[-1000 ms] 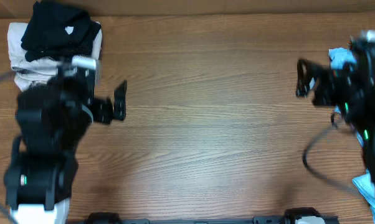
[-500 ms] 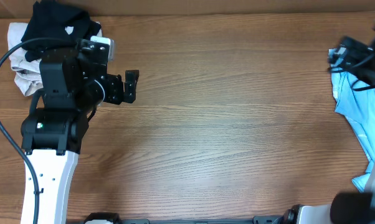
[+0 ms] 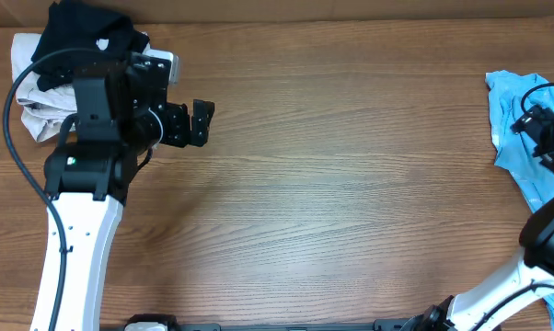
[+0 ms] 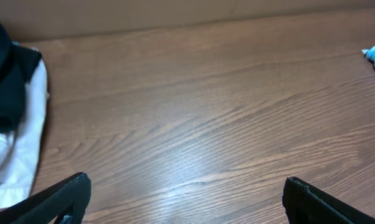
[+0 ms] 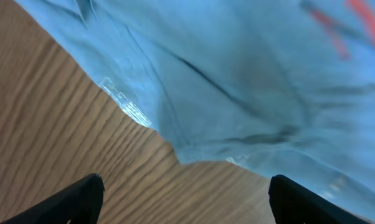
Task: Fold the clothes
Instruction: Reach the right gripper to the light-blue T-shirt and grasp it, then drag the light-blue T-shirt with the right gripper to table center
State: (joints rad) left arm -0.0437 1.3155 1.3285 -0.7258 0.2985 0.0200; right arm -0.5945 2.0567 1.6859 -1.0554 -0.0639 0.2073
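Note:
The clothes, a light sky-blue T-shirt, lie crumpled at the table's far right edge, partly cut off by the frame. My right gripper hovers over the shirt. In the right wrist view the blue shirt fills the upper part, with red-orange marks at top right. Its hem ends just ahead of my right gripper, which is open with only bare wood between the fingers. My left gripper is far off at the left, and in its own view the left gripper stands open over bare table.
A black garment lies on a cream one at the back left corner, beside the left arm. A cardboard wall runs along the table's far edge. Wood table stretches between the arms.
The right arm has swung out to the right edge and come down over the blue shirt, its jaws narrowing slightly. The left arm has reached a little further right.

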